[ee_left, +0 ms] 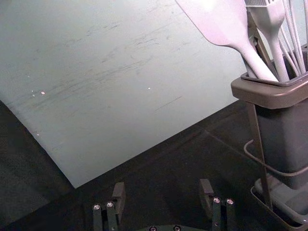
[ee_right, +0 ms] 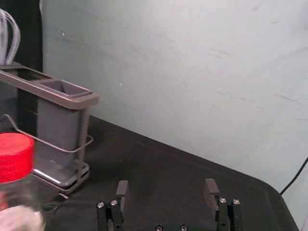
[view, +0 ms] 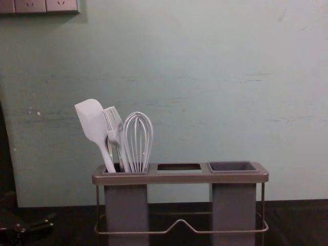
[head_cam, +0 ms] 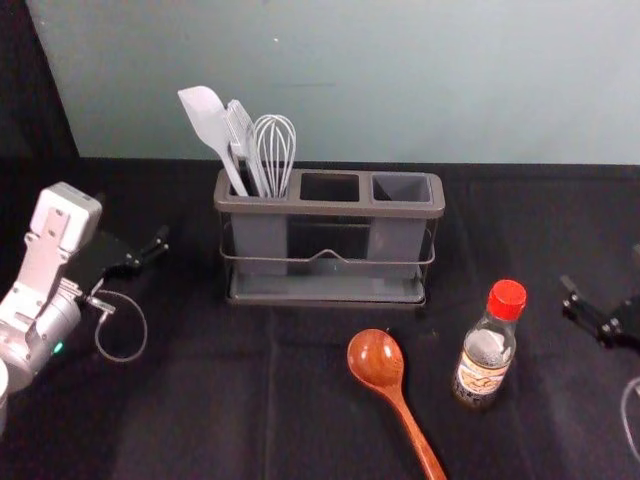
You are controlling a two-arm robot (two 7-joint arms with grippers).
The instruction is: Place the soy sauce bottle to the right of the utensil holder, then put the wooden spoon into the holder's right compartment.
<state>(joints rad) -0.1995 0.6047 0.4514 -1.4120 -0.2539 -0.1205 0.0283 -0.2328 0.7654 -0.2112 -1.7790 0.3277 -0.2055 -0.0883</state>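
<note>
You're at the first step, by the look of it: the soy sauce bottle (head_cam: pixel 485 352) needs shifting before you deal with the wooden spoon (head_cam: pixel 378 362). The bottle stands upright on the counter (head_cam: pixel 200 400), nearer you than the utensil holder (head_cam: pixel 330 208) and a little past its right end. The spoon lies in front of the holder, bowl towards it, handle running towards the counter's near edge.

Your right tool (ee_right: pixel 167 186) is out to the right of the bottle, spread wide with nothing between its fingers. Your left tool (ee_left: pixel 162 186) is parked off the holder's left end, also spread and empty.

Next, you'd want the right tool brought in low around the bottle's body, below the red cap (head_cam: pixel 507 299), then closed, lifted slightly and carried towards the counter's back edge, to set down beside the holder. Watch that you don't tip it or clip the wire rail (head_cam: pixel 330 254). The right compartment (head_cam: pixel 402 187) is empty, ready for the spoon afterwards.
</note>
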